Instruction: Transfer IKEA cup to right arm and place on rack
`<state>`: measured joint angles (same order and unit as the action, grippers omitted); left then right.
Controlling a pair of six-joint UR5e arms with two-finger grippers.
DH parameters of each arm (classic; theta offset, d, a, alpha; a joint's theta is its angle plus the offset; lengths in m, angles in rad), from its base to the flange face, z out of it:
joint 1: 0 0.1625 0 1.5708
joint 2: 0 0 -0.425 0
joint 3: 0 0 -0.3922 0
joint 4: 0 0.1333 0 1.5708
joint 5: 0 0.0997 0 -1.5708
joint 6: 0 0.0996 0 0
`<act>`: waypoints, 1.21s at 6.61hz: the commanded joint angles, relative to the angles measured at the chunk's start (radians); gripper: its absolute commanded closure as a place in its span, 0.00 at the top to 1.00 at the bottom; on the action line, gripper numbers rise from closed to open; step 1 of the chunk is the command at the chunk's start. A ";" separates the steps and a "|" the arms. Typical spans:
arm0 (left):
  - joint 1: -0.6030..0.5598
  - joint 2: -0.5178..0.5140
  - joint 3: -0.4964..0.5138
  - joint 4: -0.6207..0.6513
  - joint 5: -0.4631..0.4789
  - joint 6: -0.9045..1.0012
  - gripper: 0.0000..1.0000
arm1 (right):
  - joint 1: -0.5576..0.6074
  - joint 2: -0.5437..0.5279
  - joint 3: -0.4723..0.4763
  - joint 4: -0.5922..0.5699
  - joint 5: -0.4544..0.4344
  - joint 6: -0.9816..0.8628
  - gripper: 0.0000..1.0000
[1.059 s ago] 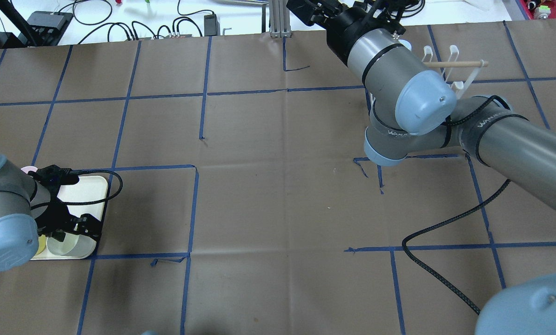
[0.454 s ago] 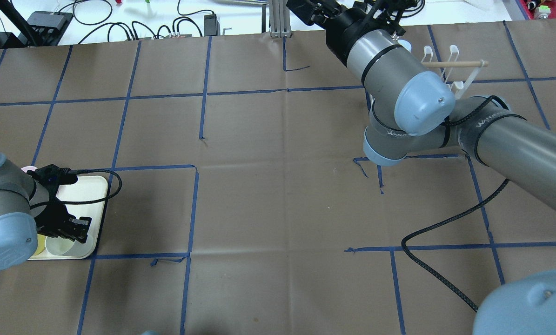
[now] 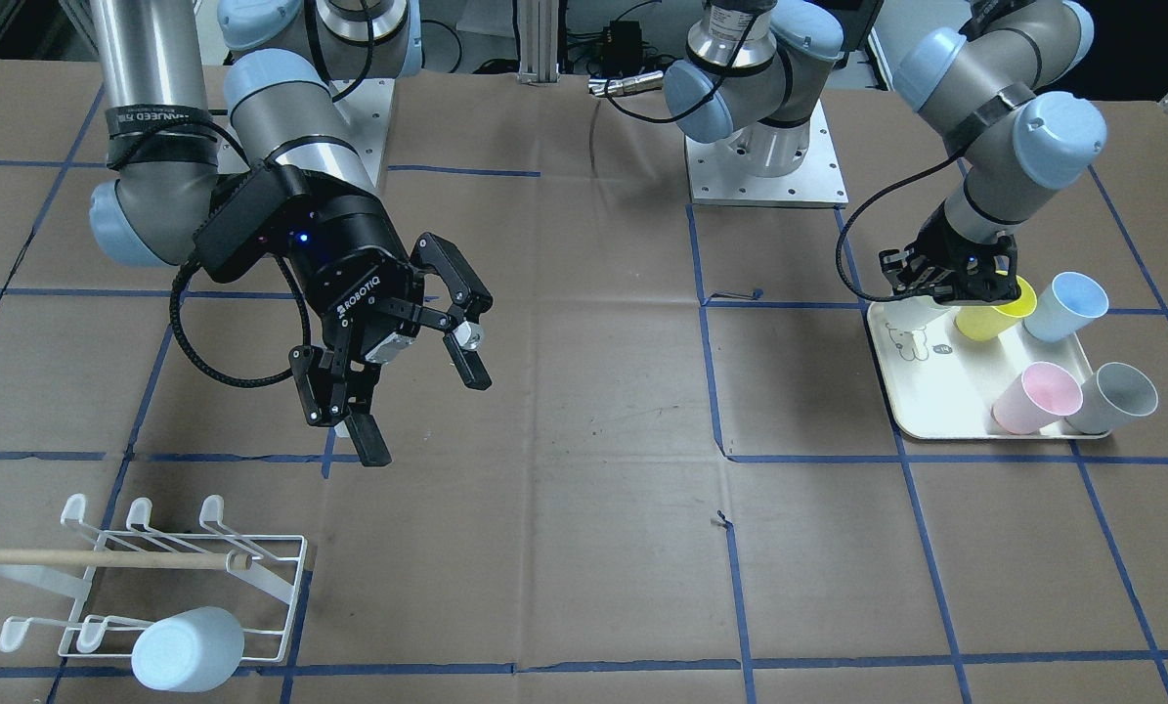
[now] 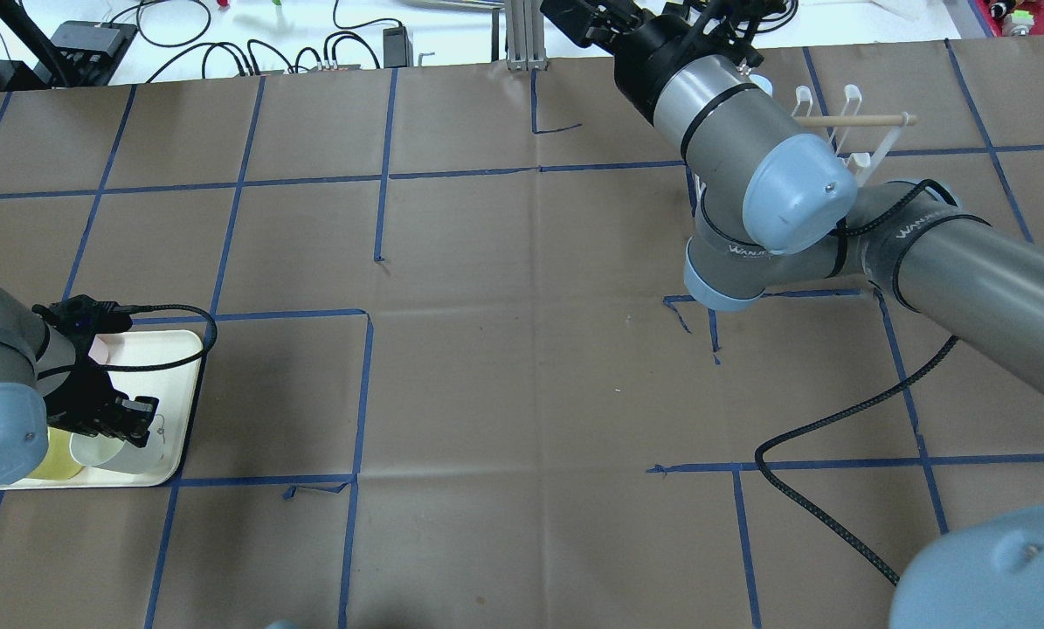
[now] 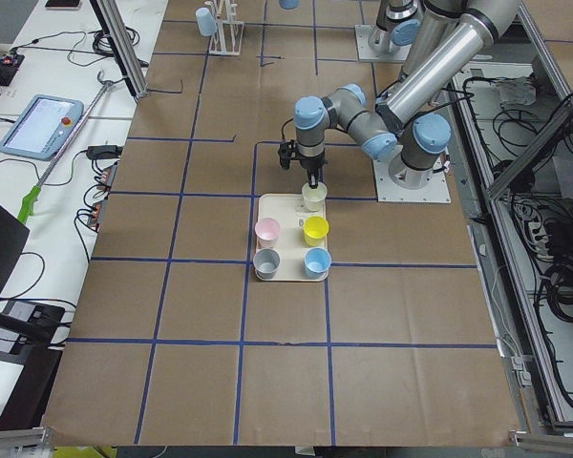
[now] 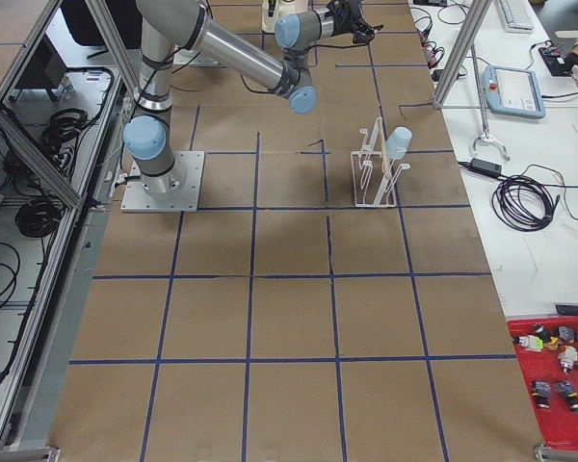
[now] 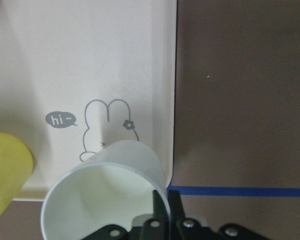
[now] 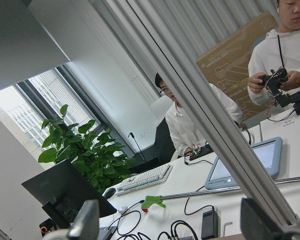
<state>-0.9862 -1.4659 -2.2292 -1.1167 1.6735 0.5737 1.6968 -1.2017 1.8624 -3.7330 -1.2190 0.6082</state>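
My left gripper [image 3: 962, 284] hangs over the near corner of the cream tray [image 3: 921, 396] and is shut on the rim of a pale white IKEA cup [image 7: 107, 192]. The cup [image 4: 93, 450] tilts, its mouth towards the wrist camera, beside a yellow cup [image 3: 992, 315]. My right gripper [image 3: 425, 413] hovers open and empty above the table's middle, on the arm with the lettered band. The white wire rack [image 3: 168, 572] with its wooden rod stands at the table's far side from the robot, and a pale blue cup [image 3: 188, 647] sits upside down on one of its prongs.
Blue [image 3: 1067, 303], pink [image 3: 1033, 396] and grey [image 3: 1116, 396] cups lie on the tray. A black cable [image 4: 836, 437] hangs from the right arm above the brown table cover. Two people sit at a desk beyond the table in the right wrist view.
My left gripper has closed on the rim of the pale cup. The right arm has barely moved.
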 commanded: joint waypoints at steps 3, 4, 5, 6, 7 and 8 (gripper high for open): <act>-0.012 -0.008 0.479 -0.457 -0.121 -0.009 0.00 | 0.003 -0.007 0.004 0.008 -0.004 0.024 1.00; -0.025 -0.058 0.573 -0.478 -0.126 -0.005 0.00 | 0.007 -0.012 0.029 0.012 -0.004 0.191 1.00; -0.069 -0.085 0.647 -0.480 -0.180 -0.003 0.00 | 0.007 -0.025 0.067 0.012 -0.002 0.354 1.00; -0.106 -0.100 0.677 -0.459 -0.248 0.018 0.00 | 0.007 -0.044 0.102 0.013 -0.004 0.446 1.00; -0.103 -0.097 0.650 -0.346 -0.397 0.053 0.00 | 0.009 -0.053 0.130 0.012 -0.004 0.494 1.00; -0.104 -0.099 0.622 -0.260 -0.513 0.081 0.00 | 0.010 -0.053 0.148 0.012 -0.001 0.589 1.00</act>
<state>-1.0856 -1.5617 -1.5851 -1.4747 1.2974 0.6220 1.7058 -1.2498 1.9843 -3.7211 -1.2218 1.0975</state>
